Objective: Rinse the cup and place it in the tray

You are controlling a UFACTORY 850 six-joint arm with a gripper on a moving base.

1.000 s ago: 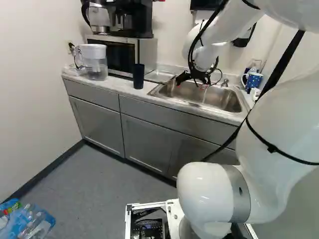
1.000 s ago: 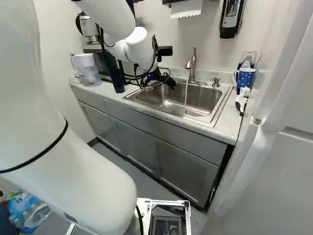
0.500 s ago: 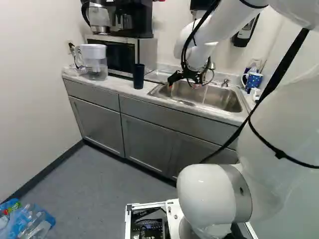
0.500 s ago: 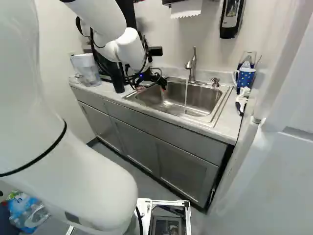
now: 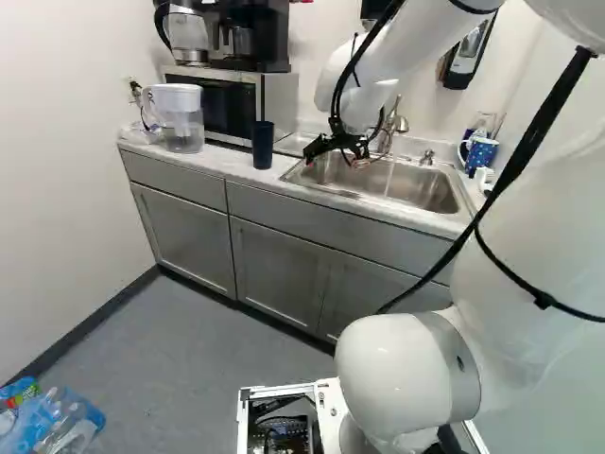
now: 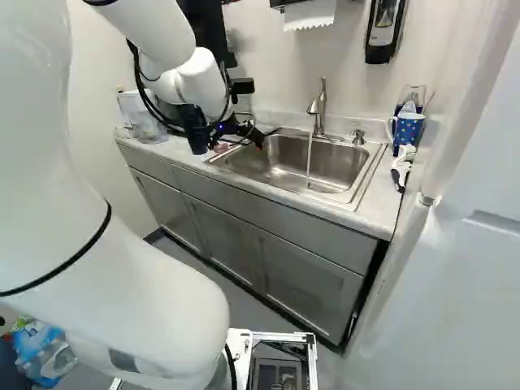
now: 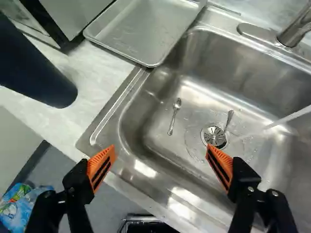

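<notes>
The end effector [image 5: 331,163] gapes near the cylindrical cup [image 7: 36,70].

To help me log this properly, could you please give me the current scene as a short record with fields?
Cup: upright on the counter, left of the sink in the left base view; not held
Tray: on the counter beside the sink, nothing visible on it
Faucet: running, water falling into the sink
Sink contents: a spoon, another utensil by the drain
Jaws: wide open, holding nothing
</notes>
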